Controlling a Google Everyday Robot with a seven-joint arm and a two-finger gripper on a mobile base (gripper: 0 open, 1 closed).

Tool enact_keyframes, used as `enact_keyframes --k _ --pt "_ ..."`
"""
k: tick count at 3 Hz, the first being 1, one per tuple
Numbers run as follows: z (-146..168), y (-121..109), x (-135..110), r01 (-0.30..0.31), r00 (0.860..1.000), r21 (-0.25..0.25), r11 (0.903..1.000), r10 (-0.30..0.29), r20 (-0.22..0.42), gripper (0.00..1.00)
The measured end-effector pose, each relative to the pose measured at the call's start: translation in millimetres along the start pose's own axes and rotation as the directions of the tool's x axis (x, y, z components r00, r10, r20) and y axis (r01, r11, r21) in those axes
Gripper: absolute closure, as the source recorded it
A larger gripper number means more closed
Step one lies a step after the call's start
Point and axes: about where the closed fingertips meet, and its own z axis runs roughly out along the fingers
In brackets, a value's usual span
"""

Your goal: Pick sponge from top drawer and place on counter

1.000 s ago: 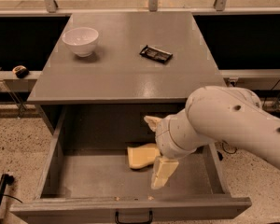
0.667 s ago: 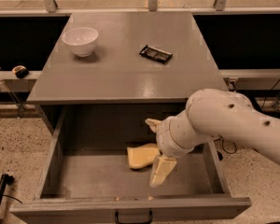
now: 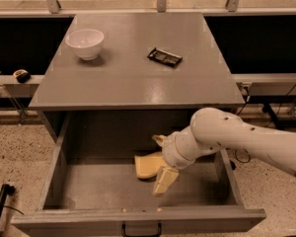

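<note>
The top drawer (image 3: 64, 179) is pulled open, with its dark handle (image 3: 140, 229) at the bottom edge. The pale yellow sponge (image 3: 146, 165) lies on the drawer floor near the middle. My gripper (image 3: 162, 161) is down inside the drawer at the sponge's right end, open. One finger (image 3: 166, 180) is in front of the sponge and the other (image 3: 159, 140) is behind it. The sponge's right end lies between them. The grey counter (image 3: 133, 78) is above the drawer.
A white bowl (image 3: 85, 43) stands at the counter's back left. A small dark flat packet (image 3: 165, 57) lies at its back right. My white arm (image 3: 246, 142) reaches in over the drawer's right wall. Speckled floor lies on both sides.
The gripper has shifted slightly left towards the sponge and the arm has lowered a little. The sponge has not moved.
</note>
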Motion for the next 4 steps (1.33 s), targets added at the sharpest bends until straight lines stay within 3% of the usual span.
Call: enact_keyframes --k 2,3,4 --pt "40.6 -8.9 14.0 -0.032 0.999 -0.065 0.9973 0.034 0.017 0.41" --pt "36.8 -9.9 11.3 -0.032 0.999 -0.066 0.9973 0.034 0.018 0.66" --pt "12.0 -10.7 -15.7 0.001 0.992 -0.031 0.9995 0.003 0.125 0.89"
